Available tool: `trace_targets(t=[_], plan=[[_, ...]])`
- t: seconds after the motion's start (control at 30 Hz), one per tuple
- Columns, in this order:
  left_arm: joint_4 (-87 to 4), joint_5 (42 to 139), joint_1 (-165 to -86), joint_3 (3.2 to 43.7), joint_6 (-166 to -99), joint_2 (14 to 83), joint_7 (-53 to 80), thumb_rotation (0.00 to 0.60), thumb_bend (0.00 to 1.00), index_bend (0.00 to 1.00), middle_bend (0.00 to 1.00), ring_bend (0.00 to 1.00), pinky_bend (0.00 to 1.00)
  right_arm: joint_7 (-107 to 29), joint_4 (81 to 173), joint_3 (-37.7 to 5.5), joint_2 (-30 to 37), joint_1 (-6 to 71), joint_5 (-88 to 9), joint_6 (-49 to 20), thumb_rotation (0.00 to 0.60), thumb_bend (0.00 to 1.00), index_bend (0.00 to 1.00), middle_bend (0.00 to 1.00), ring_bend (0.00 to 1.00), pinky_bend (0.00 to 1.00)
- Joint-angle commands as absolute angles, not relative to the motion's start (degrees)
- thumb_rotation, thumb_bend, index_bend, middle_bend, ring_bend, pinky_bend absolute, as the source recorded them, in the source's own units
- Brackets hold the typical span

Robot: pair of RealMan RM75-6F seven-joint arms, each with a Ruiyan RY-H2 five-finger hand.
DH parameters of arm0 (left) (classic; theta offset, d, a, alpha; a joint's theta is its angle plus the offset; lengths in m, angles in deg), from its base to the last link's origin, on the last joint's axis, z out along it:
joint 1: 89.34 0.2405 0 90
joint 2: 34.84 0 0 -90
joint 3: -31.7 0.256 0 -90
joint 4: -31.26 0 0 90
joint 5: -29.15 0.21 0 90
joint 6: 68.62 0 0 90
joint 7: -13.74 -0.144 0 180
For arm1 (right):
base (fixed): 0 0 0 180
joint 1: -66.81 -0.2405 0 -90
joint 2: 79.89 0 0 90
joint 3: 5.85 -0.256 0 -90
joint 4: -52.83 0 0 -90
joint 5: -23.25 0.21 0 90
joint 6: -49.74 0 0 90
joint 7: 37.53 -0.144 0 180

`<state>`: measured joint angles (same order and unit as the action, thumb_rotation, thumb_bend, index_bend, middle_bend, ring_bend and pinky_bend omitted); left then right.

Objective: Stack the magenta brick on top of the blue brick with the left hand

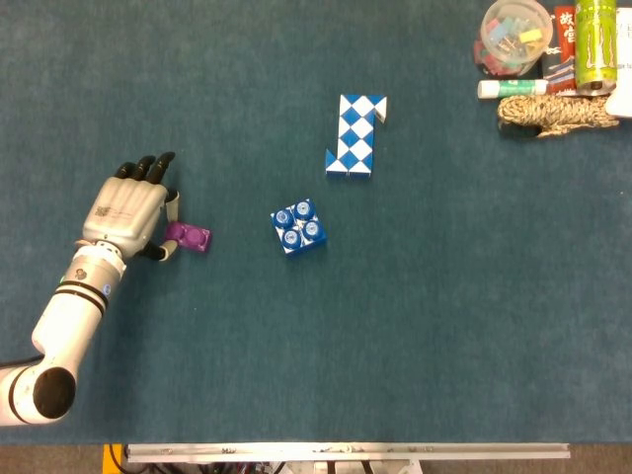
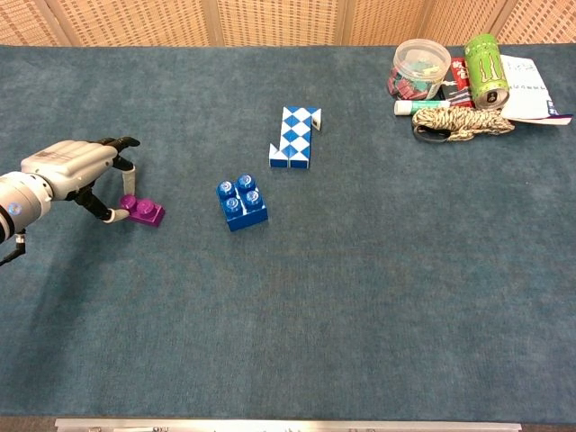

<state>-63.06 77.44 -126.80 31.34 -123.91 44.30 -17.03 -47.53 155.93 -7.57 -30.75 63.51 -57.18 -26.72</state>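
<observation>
While pinching only the near end of the magenta brick (image 1: 188,237), risks a slip or a twist on lifting.
With fingers (image 2: 115,216) of the left hand (image 1: 126,209) curled around the brick's left end, low on the worktop (image 1: 415,336), looks like a shallow hold, so could tilt or drop on the way to the blue brick (image 1: 298,227), well apart to the right. Could also knock that brick sideways if set down off its studs. Open room between the two; blue-and-white snake toy (image 1: 355,135) beyond, clutter (image 1: 543,59) far off. Right hand unseen.
</observation>
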Motion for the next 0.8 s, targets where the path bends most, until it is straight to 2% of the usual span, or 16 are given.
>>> trace_targets(t=[0.03,0.43,0.8], plan=[[-63.1,77.6,-126.8,31.4,-123.9,44.3,-16.9,0.600,0.26,0.46,0.00,0.00,0.10,-47.5,155.9,-7.6,-30.7,63.5,-57.2,-26.7,0.600,0.78,0.52,0.39,0.25,0.00],[-62.9,78.6,-126.6,31.5,-123.9,44.3,-15.7,0.600,0.26,0.41,0.00,0.00,0.10,-47.5,155.9,-7.6,-30.7,63.5,-57.2,-26.7,0.600,0.78,0.52,0.39,0.25,0.00],[-62.7,79.8,-126.3,31.4,-124.3,44.6,-14.8,0.600,0.27,0.46,0.00,0.00,0.10,-47.5,155.9,-7.6,-30.7,63.5,-57.1,-26.6,0.600,0.78,0.52,0.39,0.25,0.00]])
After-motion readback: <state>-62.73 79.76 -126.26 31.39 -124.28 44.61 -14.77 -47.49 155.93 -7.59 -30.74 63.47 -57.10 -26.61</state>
